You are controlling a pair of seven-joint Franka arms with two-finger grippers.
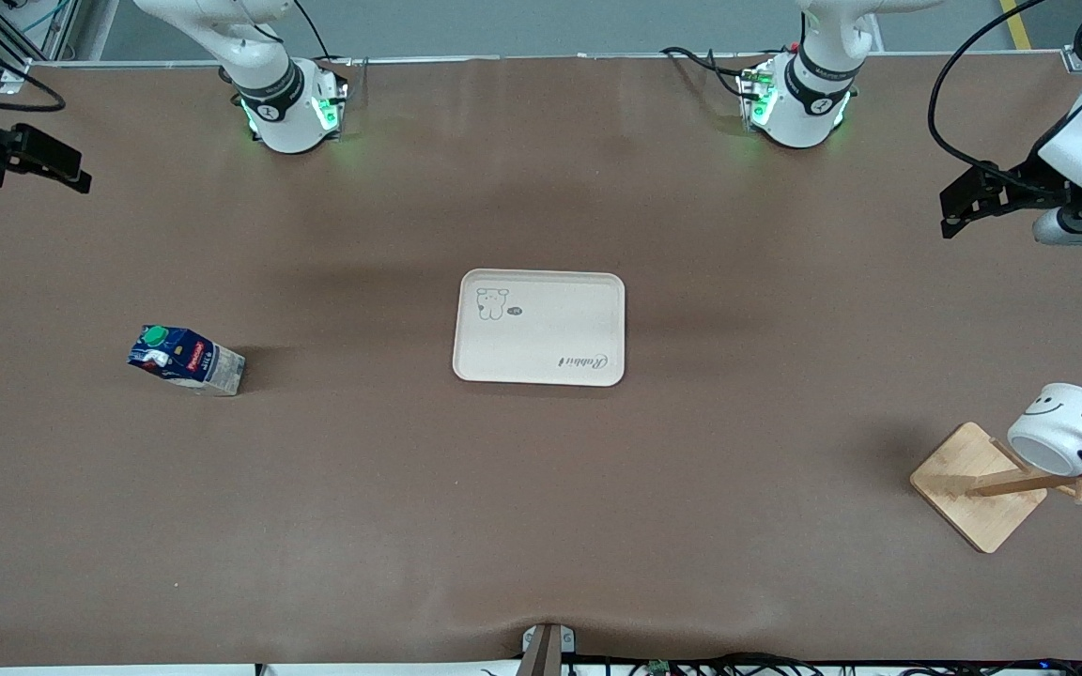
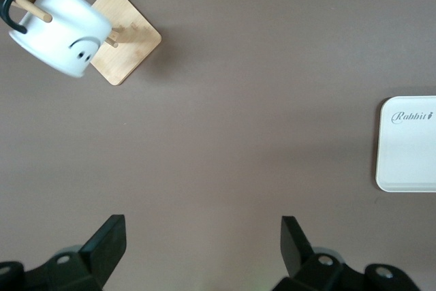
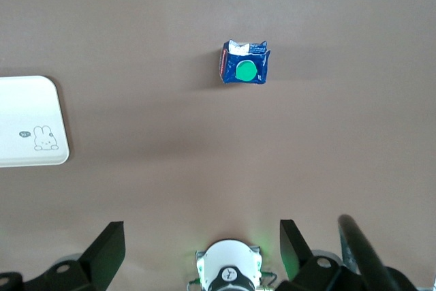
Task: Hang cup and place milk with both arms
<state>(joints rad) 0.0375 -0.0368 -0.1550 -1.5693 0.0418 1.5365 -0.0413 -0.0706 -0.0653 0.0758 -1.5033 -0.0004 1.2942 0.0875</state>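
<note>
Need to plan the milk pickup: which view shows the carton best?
The front view: the milk stands whole on the table, green cap, red label and side visible. The right wrist view shows it only top-down. The left wrist view misses it.

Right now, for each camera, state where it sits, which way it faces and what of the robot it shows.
Front view: high across the table, facing both bases; shows the tray, milk, and cup hanging on the wooden rack.
Left wrist view: on the left arm, looking down; the open left gripper shows over bare table, with cup and rack.
Right wrist view: on the right arm, looking down; the open right gripper and its base show, plus milk.
Both wrist views share the tray.
</note>
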